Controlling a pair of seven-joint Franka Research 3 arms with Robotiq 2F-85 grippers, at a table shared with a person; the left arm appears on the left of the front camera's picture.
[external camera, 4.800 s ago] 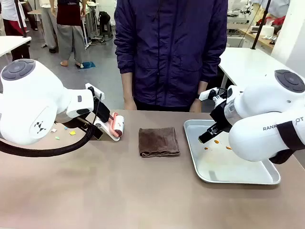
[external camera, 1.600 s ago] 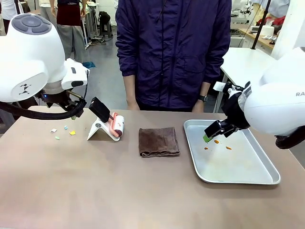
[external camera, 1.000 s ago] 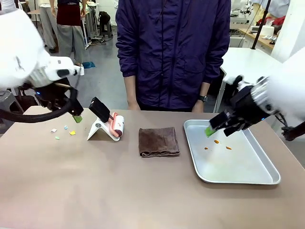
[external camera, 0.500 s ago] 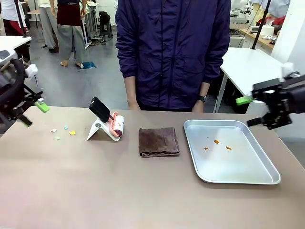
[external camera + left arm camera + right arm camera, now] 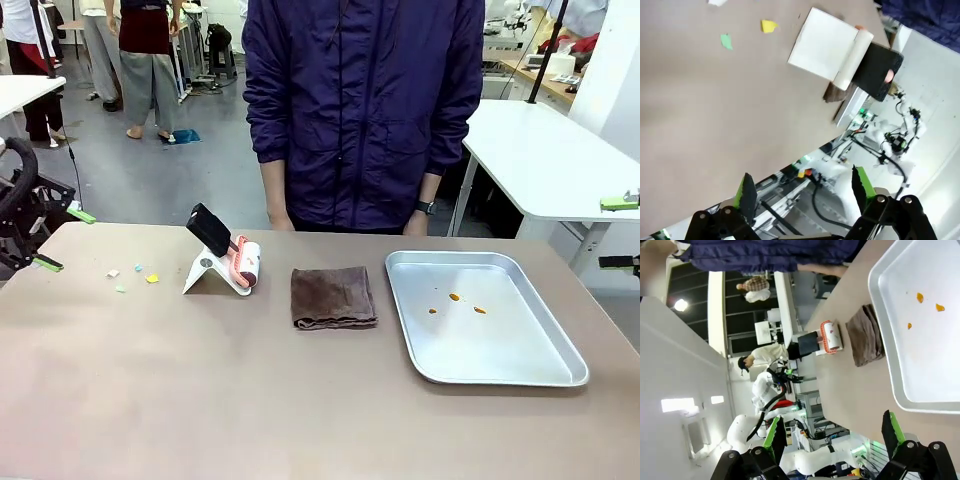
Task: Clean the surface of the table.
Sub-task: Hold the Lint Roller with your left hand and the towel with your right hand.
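Front view: the tabletop point(image 5: 250, 380) carries paper scraps point(image 5: 132, 275) at its far left, a lint roller point(image 5: 243, 263), a brown cloth point(image 5: 333, 297) and a silver tray point(image 5: 500, 345). Cleaning looks not yet begun.

Left wrist view: the left hand point(image 5: 805, 192) is spread wide and empty.

Right wrist view: the right hand point(image 5: 834, 435) is equally wide and empty.

Next, I judge, one hand must grasp the roller or cloth.

Bright, even light falls on the table point(image 5: 250, 400) with only soft shadows beside the brown cloth point(image 5: 334, 297), the front view is sharp, and both wrist views bend strongly at their edges
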